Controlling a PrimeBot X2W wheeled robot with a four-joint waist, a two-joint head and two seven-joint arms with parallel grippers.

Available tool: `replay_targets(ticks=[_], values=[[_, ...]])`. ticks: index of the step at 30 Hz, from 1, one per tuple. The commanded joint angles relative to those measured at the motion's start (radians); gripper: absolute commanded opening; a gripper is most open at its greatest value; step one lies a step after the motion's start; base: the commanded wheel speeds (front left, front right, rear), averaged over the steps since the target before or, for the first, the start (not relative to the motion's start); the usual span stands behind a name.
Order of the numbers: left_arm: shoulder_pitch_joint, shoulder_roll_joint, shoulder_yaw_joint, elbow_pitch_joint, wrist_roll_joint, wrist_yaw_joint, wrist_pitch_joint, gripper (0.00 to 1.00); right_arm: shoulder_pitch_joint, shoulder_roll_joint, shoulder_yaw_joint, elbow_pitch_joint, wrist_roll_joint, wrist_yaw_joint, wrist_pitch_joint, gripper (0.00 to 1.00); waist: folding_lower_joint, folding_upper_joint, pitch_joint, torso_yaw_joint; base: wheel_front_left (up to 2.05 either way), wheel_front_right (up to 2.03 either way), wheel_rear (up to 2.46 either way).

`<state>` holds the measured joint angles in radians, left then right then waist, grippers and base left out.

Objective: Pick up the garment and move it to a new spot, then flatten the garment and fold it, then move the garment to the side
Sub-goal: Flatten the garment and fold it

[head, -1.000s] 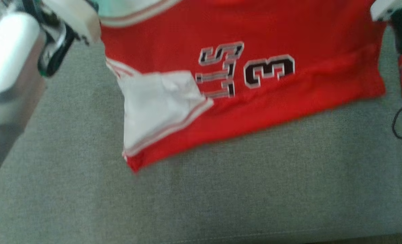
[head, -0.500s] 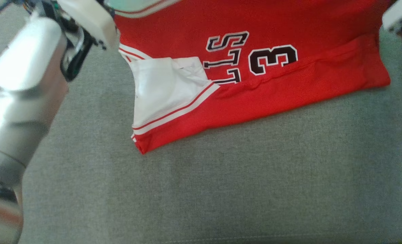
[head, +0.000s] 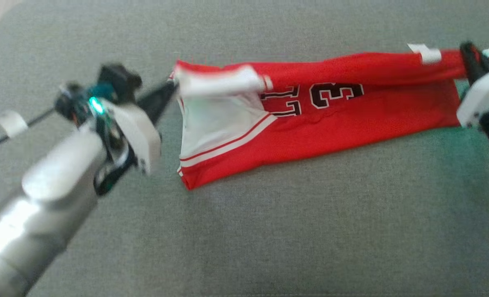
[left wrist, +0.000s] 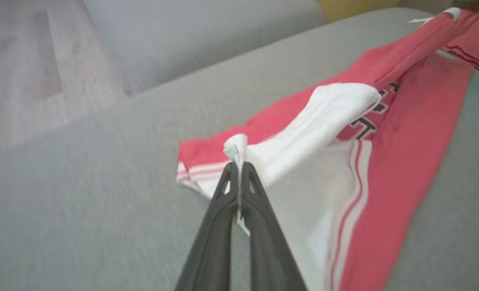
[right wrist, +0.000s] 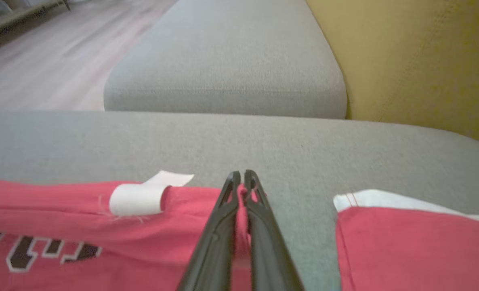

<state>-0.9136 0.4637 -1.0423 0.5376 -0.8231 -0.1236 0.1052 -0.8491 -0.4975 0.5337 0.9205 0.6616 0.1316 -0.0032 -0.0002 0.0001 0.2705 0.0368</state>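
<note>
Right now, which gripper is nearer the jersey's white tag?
Right. The right gripper pinches the jersey by its red edge beside the tag; the left gripper holds its white corner at the opposite end.

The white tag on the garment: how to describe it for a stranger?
A red jersey spreads over the grey sofa cushion. On its lifted far edge, near the right gripper, sits a small white tag: plain, unlike the striped white side panel.

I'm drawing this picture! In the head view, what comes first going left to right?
left end effector → jersey's white panel → black number 3 → white tag → right end effector
</note>
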Motion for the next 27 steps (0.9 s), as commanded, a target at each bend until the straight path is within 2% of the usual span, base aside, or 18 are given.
replay_targets(ticks=[1, 5, 11, 16, 20, 21, 22, 23, 27], values=[[-0.012, 0.048, 0.03, -0.032, -0.02, -0.001, 0.017, 0.0, 0.009, -0.033, 0.016, -0.017, 0.002, -0.001, 0.002, 0.0, 0.0002, -0.0001, -0.012, 0.006, 0.0, 0.0, 0.0], [0.054, 0.096, -0.006, -0.126, -0.061, -0.002, 0.105, 0.0, 0.039, -0.063, 0.094, 0.006, -0.012, -0.001, 0.03, 0.0, 0.0002, -0.0001, -0.027, 0.01, 0.0, 0.0, 0.0], [0.101, 0.14, -0.024, -0.219, -0.086, 0.02, 0.168, 0.0, 0.039, -0.086, 0.185, 0.024, -0.022, -0.001, 0.083, 0.0, 0.0002, -0.0001, -0.04, 0.006, 0.0, 0.0, 0.0], [0.12, 0.154, -0.03, -0.266, -0.089, 0.044, 0.183, 0.0, 0.033, -0.104, 0.248, 0.031, -0.022, -0.001, 0.122, 0.0, 0.0002, -0.0001, -0.042, -0.004, 0.0, 0.0, 0.0], [0.132, 0.157, -0.049, -0.281, -0.075, 0.052, 0.191, 0.0, 0.036, -0.102, 0.276, 0.024, 0.02, -0.001, 0.161, 0.0, 0.0002, -0.0001, -0.043, -0.014, 0.0, 0.0, 0.0], [0.135, 0.155, -0.046, -0.283, -0.071, 0.059, 0.18, 0.07, 0.032, -0.105, 0.278, 0.025, 0.024, -0.001, 0.159, 0.01, 0.0002, -0.0001, -0.044, -0.017, 0.0, 0.0, 0.0], [0.135, 0.152, -0.042, -0.285, -0.061, 0.067, 0.158, 0.65, 0.03, -0.105, 0.276, 0.029, 0.034, -0.001, 0.161, 1.0, 0.0002, -0.0001, -0.045, -0.02, 0.0, 0.0, 0.0], [0.136, 0.149, -0.035, -0.281, -0.052, 0.08, 0.136, 1.0, 0.028, -0.105, 0.284, 0.027, 0.036, -0.001, 0.162, 1.0, 0.0002, -0.0001, -0.046, -0.023, 0.0, 0.0, 0.0], [0.128, 0.107, 0.003, -0.244, -0.021, 0.129, 0.017, 1.0, 0.001, -0.106, 0.252, 0.035, 0.063, -0.001, 0.104, 1.0, 0.0002, -0.0001, -0.054, -0.028, 0.0, 0.0, 0.0]])
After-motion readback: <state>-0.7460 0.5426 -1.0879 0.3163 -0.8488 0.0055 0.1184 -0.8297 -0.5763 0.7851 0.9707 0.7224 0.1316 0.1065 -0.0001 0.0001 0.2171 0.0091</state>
